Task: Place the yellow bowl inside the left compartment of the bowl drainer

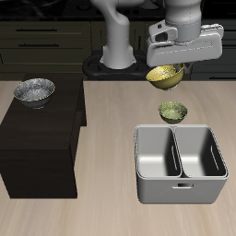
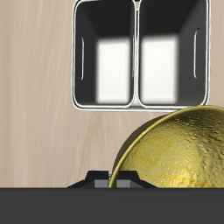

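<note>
My gripper (image 1: 167, 67) hangs in the air, shut on the rim of the yellow bowl (image 1: 164, 76), which tilts slightly beneath it. In the wrist view the yellow bowl (image 2: 175, 149) fills the near field beside my gripper (image 2: 114, 181). The bowl drainer (image 1: 181, 192), a grey metal tub, stands nearer the table's front edge, below and in front of the held bowl. Both of its square wells are empty, including the left compartment (image 1: 157, 155). The wrist view looks down on the bowl drainer (image 2: 140, 107) from a distance, with the bowl off to one side of it.
An olive-green bowl (image 1: 172, 112) sits on the table just behind the drainer, directly under the held bowl. A dark cabinet block (image 1: 37, 138) stands on the other side of the table, with a silver-grey speckled bowl (image 1: 34, 90) on top.
</note>
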